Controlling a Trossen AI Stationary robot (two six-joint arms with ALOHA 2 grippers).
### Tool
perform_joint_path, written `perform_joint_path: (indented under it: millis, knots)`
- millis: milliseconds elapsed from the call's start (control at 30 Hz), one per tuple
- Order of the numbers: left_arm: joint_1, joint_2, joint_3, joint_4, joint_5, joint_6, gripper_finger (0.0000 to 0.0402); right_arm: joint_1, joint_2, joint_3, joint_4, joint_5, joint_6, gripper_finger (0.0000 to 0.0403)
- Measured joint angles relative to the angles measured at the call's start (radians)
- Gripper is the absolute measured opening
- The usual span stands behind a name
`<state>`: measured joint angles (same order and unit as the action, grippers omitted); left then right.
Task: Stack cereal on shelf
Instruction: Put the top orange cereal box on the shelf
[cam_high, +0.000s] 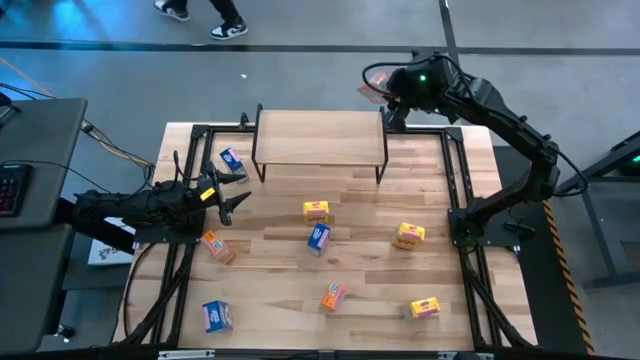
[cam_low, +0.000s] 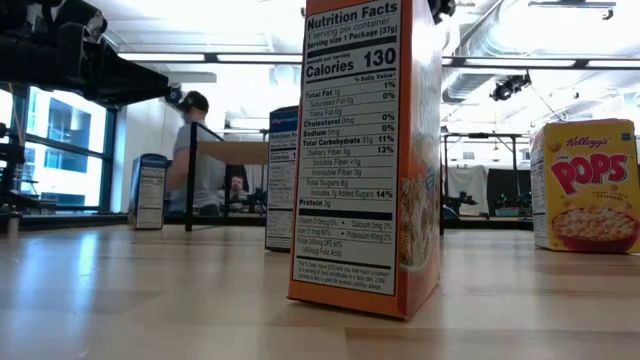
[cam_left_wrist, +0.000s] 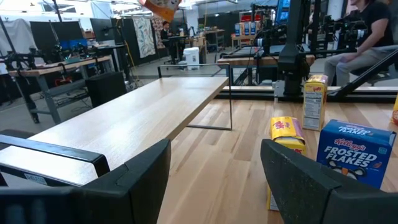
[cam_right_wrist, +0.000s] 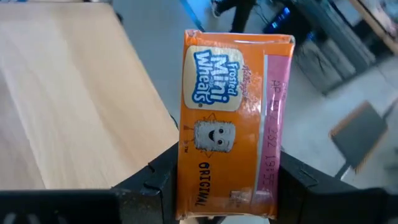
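Orange cereal box (cam_right_wrist: 230, 124) sits clenched in the right pincer (cam_right_wrist: 227, 180), held in the air beside the wooden shelf's (cam_high: 320, 137) far right corner. Left pincer (cam_high: 232, 188) hovers released over the table (cam_high: 370, 250), where eight boxes lie scattered.

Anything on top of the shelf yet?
No. The shelf top is bare wood. The right tool holds an orange box near its right end. What is underneath is hidden by the top.
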<state>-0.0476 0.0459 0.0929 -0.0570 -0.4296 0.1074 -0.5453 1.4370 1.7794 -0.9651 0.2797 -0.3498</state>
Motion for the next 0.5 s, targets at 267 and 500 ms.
perform_joint_path:
  millis: [267,500]
  knots:
    - [0.000,0.000,0.000,0.000,0.000,0.000,0.0241,0.000,0.056,0.000,0.013,-0.048,-0.175,0.0161]
    - [0.000,0.000,0.000,0.000,0.000,0.000,0.0241,0.000,0.123,0.000,-0.010,-0.043,-0.271,0.0161]
